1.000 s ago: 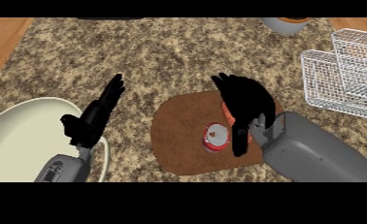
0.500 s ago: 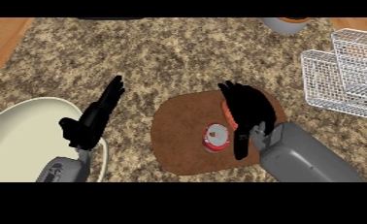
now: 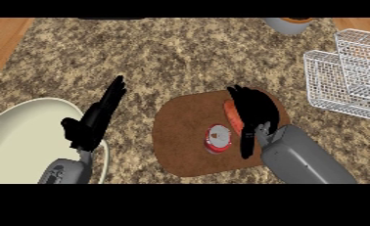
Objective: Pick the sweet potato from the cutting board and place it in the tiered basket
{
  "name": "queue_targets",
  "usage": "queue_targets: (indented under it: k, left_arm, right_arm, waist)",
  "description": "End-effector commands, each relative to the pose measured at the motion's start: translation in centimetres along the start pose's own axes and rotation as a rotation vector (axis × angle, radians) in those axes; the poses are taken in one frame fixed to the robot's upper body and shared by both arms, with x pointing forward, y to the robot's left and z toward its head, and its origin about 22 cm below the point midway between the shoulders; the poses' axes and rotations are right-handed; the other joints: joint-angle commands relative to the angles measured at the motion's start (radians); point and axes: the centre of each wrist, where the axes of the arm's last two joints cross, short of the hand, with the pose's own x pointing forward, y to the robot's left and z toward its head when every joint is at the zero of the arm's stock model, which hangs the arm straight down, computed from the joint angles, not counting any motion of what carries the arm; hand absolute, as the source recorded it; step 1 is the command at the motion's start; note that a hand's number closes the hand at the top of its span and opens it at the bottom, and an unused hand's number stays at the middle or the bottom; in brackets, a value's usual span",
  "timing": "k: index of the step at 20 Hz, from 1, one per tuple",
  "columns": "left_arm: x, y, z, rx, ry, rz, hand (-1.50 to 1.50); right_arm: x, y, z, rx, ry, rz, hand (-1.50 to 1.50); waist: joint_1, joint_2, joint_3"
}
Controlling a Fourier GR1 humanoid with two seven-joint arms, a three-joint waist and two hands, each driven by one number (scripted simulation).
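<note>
One sweet potato (image 3: 231,113), seemingly under the right hand (image 3: 254,110).

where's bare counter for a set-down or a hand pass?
Free: wide counter stretch above the cutting board, between the left hand and the tiered basket. Crowded: board's right half, where the right hand covers the sweet potato beside a red round item; cream plate lower left.

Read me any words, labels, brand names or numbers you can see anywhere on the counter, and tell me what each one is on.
No readable text anywhere.
Red and white round thing on the cutting board: pale face, no legible letters or digits.
Sweet potato, white tiered basket, cream plate, grey bowl: no markings.
Left hand, right hand: plain black, no lettering.
</note>
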Motion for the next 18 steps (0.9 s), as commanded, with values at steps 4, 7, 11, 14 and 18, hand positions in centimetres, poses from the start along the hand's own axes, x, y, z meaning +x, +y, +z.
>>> queue_targets:
  k: [4,7,11,14,18]
  left_arm:
    - [0.4,-0.1,-1.1,-0.012,0.012,-0.005,0.00]
    - [0.7,0.0,-0.7,-0.004,-0.001,-0.015,0.00]
    - [0.2,-0.1,-0.3,0.007,0.001,-0.018,0.00]
    - [-0.7,-1.1,-0.9,0.010,0.011,0.001,0.00]
    - [1.2,-0.1,2.0,-0.011,0.001,0.001,0.00]
  right_arm:
    - [0.7,2.0,-0.9,0.021,0.012,-0.007,-1.50]
    - [-1.1,2.9,-2.2,0.016,0.005,-0.021,-1.50]
    - [0.7,3.0,-1.3,-0.081,-0.138,-0.099,1.50]
    - [0.0,4.0,-2.2,-0.104,-0.168,-0.088,1.50]
    - [0.6,3.6,-1.6,-0.131,-0.180,-0.102,1.50]
  waist:
    - [-0.002,0.000,-0.001]
    - [-0.001,0.001,0.000]
    - [0.001,0.001,0.000]
    - [-0.002,0.001,0.000]
    - [0.004,-0.001,0.000]
